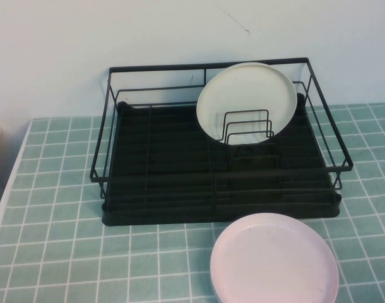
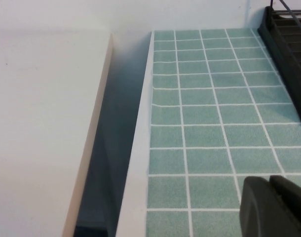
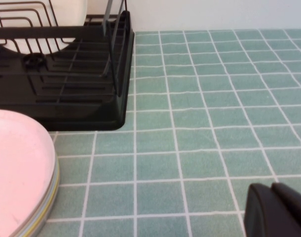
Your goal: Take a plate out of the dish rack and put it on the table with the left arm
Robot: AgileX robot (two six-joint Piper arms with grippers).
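Note:
The pale pink plate (image 1: 274, 260) lies flat on top of a stack of plates on the teal tiled table (image 1: 53, 240), just in front of the black wire dish rack (image 1: 180, 211). It also shows in the right wrist view (image 3: 17, 168), next to the rack's corner (image 3: 91, 106). A cream-white plate (image 1: 246, 101) stands upright in the rack's dividers. Neither arm shows in the high view. My left gripper (image 2: 269, 180) is shut and empty, low over the tiles near the table's left edge, with the rack (image 2: 288, 49) close by. My right gripper (image 3: 271, 186) is shut and empty over bare tiles to the right of the rack.
The table's left edge (image 2: 140, 148) drops into a dark gap beside a cream-white surface (image 2: 42, 123). A pale wall (image 1: 180, 31) rises behind the rack. Open tiles lie left and right of the rack.

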